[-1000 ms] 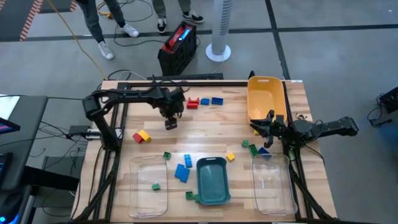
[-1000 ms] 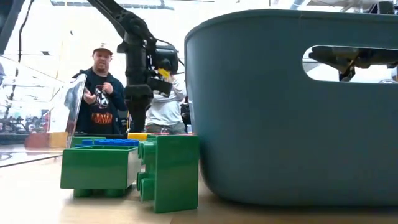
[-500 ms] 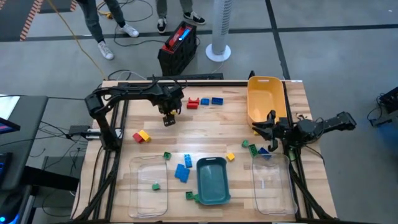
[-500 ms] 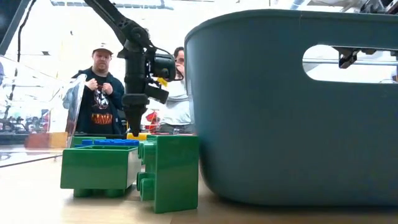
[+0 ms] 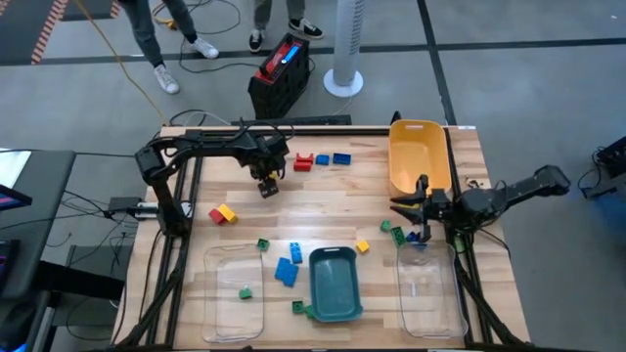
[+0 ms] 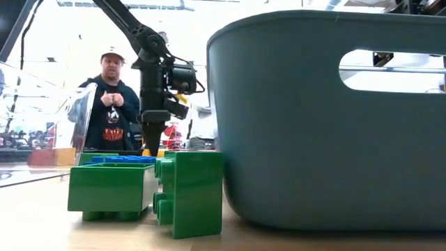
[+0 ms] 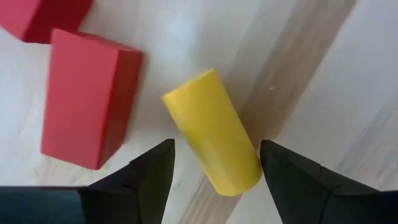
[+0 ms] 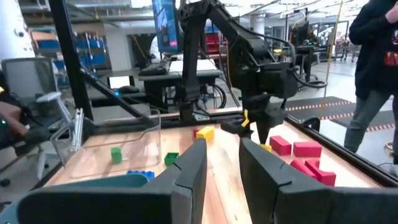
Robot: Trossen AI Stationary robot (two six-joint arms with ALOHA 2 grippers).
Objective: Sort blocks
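Left tool (image 7: 214, 163) astride yellow block (image 7: 211, 132) (unlabelled)

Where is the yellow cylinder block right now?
In the left wrist view the yellow cylinder block lies on the table between the left gripper fingers, beside a red block. The high view puts that gripper at the table's far-left part.

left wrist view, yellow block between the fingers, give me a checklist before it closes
1. Yellow block lies between the left end effector fingers: ok.
2. Fingers open wider than the block: ok.
3. Block lies square to the fingers: not ok, it sits angled.
4. Red block outside the closing path: ok, beside one finger but apart.
5. Fingertips down at the wooden table: cannot tell.
6. Right end effector far from this spot, near the yellow bin: ok.
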